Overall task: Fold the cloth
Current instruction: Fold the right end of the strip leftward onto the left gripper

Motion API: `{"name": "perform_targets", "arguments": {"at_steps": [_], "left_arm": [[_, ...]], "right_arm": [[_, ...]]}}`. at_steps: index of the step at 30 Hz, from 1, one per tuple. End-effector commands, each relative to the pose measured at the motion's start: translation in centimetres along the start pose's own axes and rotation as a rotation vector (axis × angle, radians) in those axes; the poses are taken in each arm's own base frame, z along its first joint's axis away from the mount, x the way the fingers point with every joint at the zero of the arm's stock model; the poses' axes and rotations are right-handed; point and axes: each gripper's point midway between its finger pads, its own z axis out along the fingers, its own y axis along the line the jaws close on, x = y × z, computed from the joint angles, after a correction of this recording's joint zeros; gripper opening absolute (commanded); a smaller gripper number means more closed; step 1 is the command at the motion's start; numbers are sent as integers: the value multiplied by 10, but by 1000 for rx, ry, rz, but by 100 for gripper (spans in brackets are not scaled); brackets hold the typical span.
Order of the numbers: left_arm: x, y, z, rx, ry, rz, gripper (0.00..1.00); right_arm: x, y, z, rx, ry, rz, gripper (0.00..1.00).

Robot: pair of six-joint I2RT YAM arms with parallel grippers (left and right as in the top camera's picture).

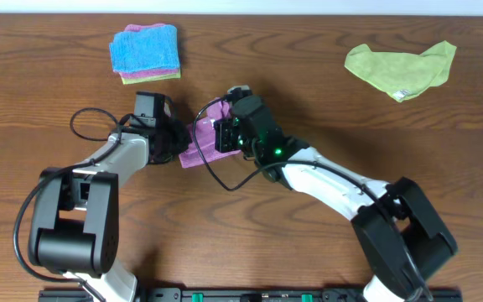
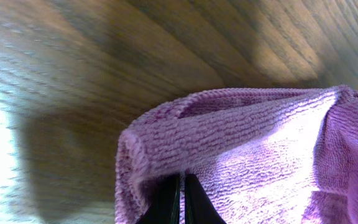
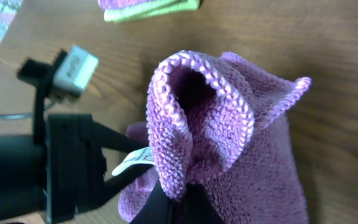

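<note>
- The wooden table (image 1: 325, 117) fills the overhead view, and everything else rests on it.
- We see 2 arms reaching in from the near edge, the left arm (image 1: 116, 157) and the right arm (image 1: 334, 186). Their wrists meet near the table's middle.
- A lime-green cloth (image 1: 401, 67) lies crumpled at the far right, well apart from both arms.
- A folded stack (image 1: 145, 50) (blue on top, pink and green edges beneath) sits at the far left.
- The cloth (image 1: 196, 151), purple and fuzzy, is bunched between the 2 wrists near the middle of the table. In the right wrist view, 1 fold stands up as an open loop.
- The left gripper (image 2: 180, 198) has its jaws pressed together on an edge of the cloth, which drapes over them.
- The right gripper (image 3: 178, 202) is likewise pinched tight on the cloth, at the base of that loop.
- A small white label (image 3: 132, 163) pokes out from the cloth's edge, just beside the left gripper's black body.
</note>
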Motion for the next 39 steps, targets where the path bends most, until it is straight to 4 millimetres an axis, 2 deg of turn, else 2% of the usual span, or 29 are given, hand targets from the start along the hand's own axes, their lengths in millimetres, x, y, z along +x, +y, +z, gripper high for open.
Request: {"name": "perform_targets", "arguments": {"at_steps": [1, 17, 26, 31, 39], "left_arm": [[-15, -6, -17, 19, -43, 37, 6], [-25, -10, -61, 30, -107, 72, 6], [-36, 12, -88, -11, -150, 27, 6], [-41, 27, -100, -27, -164, -16, 6], [-45, 37, -114, -41, -185, -8, 6]], "right_arm": [[5, 8, 6, -5, 10, -31, 1], [13, 24, 10, -38, 14, -95, 1], [18, 36, 11, -54, 18, -133, 1], [27, 39, 25, -46, 57, -146, 1], [37, 51, 45, -36, 124, -195, 1]]}}
